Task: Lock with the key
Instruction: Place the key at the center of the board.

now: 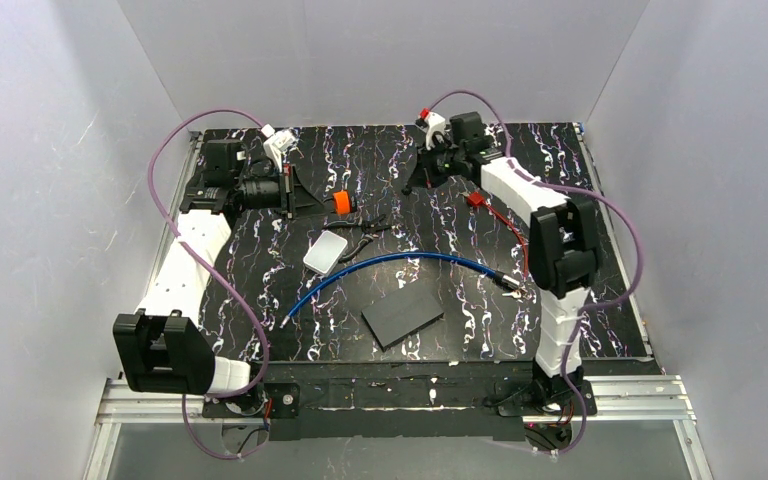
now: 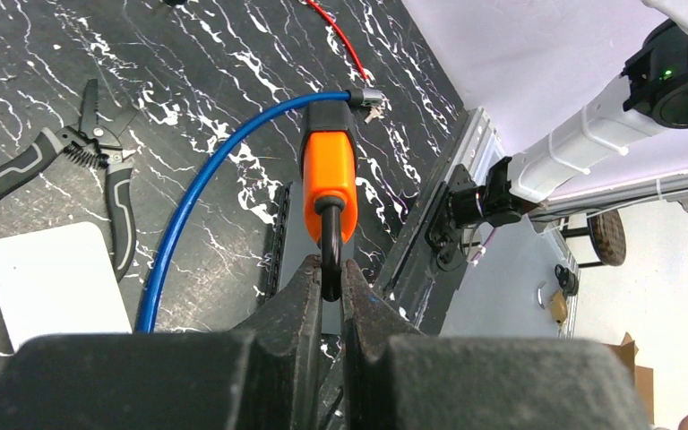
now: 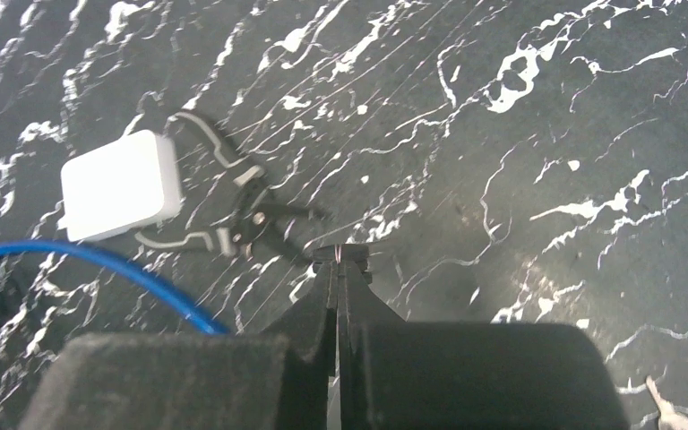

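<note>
The lock, a long blue cable (image 1: 390, 262), curves across the middle of the table, its metal end piece (image 1: 509, 283) at the right; it also shows in the left wrist view (image 2: 206, 175). My left gripper (image 1: 322, 200) is at the back left and shut on the black shackle of a small orange-and-black item (image 2: 328, 175), held above the table; the grip shows in the left wrist view (image 2: 330, 269). My right gripper (image 1: 415, 180) is at the back centre. In the right wrist view (image 3: 339, 255) it is shut on a small dark flat thing that looks like a key seen edge-on.
A white box (image 1: 325, 252) and black pliers (image 1: 370, 232) lie left of centre. A dark grey plate (image 1: 402, 314) lies near the front. A small red loop (image 1: 490, 212) lies under the right arm. White walls enclose the table.
</note>
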`<state>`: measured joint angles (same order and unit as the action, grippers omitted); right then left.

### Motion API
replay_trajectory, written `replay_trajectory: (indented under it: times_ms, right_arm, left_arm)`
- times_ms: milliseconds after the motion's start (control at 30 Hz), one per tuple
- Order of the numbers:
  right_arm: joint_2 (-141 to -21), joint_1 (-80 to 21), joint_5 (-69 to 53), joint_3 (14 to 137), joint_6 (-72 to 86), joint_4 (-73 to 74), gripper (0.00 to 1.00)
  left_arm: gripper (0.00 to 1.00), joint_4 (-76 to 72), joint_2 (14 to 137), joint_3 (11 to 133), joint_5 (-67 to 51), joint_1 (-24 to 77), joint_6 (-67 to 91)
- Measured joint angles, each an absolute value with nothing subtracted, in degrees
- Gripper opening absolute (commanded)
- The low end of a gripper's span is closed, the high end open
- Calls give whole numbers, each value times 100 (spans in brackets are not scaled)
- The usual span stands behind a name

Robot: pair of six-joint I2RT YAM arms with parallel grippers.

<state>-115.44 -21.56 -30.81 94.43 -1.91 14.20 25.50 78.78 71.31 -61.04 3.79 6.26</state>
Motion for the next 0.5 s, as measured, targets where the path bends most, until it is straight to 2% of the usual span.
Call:
replay_trajectory:
  times_ms: [200,500]
  right_arm:
    - [-12363,-2272,-2617,9981,-108,1258,1]
    - [-12877,-2270,-1951,10643,-95,1109,1]
  left_arm:
    - [0,2663,7946,7131,-6014,368,495]
    - [0,2751,8206,7131,-5922,368,333]
